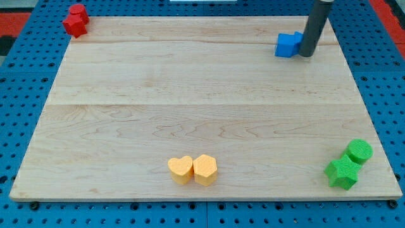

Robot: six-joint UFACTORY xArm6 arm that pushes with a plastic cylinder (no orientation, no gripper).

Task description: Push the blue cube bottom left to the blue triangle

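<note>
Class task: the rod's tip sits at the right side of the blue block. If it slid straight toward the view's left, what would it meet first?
My tip would meet the blue triangle at once; they look touching or nearly so, though depth is unclear.

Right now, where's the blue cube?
The blue cube sits near the board's top right corner in the camera view, with the blue triangle between its right side and my tip.

This looks like a robotics lab or test bench. A pale wooden board [202, 107] lies flat on a blue perforated base plate [19, 114] with a regular grid of holes, the kind used for mounting rigs. A dark rod [314, 25] comes down over the board, and small coloured plastic blocks sit at its edges.
</note>
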